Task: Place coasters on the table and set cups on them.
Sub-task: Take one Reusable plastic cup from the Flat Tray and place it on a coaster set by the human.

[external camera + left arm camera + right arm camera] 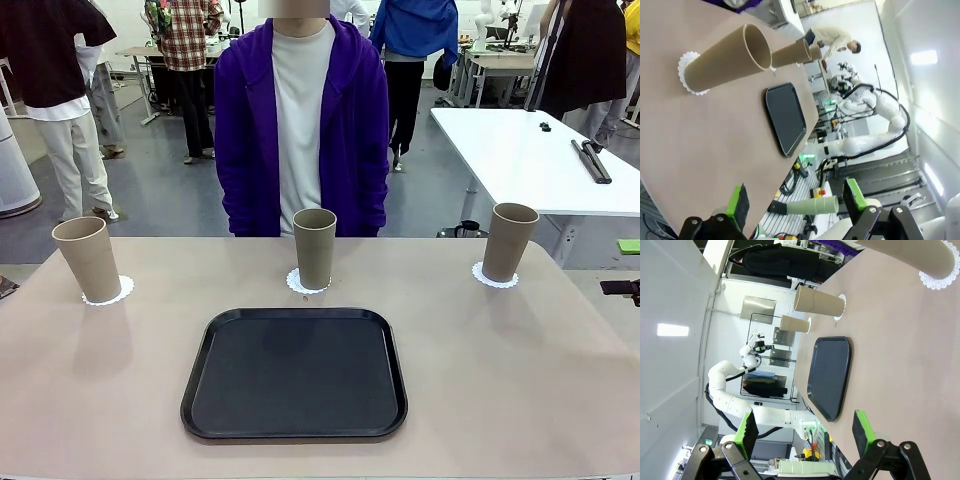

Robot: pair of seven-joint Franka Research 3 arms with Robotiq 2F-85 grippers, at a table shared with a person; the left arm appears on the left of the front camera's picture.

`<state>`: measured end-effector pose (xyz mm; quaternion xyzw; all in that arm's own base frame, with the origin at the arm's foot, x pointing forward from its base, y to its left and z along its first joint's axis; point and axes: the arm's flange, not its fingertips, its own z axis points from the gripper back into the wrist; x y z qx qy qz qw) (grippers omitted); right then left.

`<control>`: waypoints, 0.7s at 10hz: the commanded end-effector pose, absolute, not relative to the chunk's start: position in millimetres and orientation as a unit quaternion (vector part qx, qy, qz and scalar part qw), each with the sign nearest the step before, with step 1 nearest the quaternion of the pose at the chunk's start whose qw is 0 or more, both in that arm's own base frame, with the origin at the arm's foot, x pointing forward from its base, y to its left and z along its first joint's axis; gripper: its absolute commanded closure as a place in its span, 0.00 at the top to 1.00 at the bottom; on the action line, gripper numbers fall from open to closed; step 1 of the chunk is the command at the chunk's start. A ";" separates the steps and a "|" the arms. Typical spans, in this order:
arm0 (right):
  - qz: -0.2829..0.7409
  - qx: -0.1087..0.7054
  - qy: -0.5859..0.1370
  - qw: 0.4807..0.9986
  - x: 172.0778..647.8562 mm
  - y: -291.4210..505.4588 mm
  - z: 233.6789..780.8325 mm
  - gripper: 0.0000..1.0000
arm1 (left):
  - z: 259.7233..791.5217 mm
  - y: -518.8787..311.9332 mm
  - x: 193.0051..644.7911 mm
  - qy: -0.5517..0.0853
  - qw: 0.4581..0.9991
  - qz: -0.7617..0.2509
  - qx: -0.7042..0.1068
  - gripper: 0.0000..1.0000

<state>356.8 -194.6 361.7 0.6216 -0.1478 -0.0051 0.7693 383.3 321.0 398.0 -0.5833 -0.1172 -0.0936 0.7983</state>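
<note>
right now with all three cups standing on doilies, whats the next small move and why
Probably none beyond keeping both arms back: each cup already stands upright on its coaster, the tray is bare, and the left gripper and right gripper are open, holding nothing.

I can't read any text, label, brand, number or sign in these views — nothing legible from where I'm sitting. The cups (314, 247), the coasters (303, 283), the black tray (295, 373) and the tabletop (500, 380) all show plain, unmarked surfaces. The pincers' green pads (861, 427) carry no print I can make out. Gear in the background of the wrist views is too small and blurred to give up any lettering.
</note>
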 end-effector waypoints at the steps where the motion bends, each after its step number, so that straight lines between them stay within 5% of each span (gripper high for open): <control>1: -0.003 0.623 -0.149 0.768 355.6 -193.3 362.6 1.00 | 396.8 323.0 384.8 -0.117 0.796 -0.073 -0.590 1.00; 7: -0.003 0.623 -0.149 0.768 355.6 -193.3 362.6 1.00 | 396.8 323.0 384.8 -0.117 0.796 -0.073 -0.590 1.00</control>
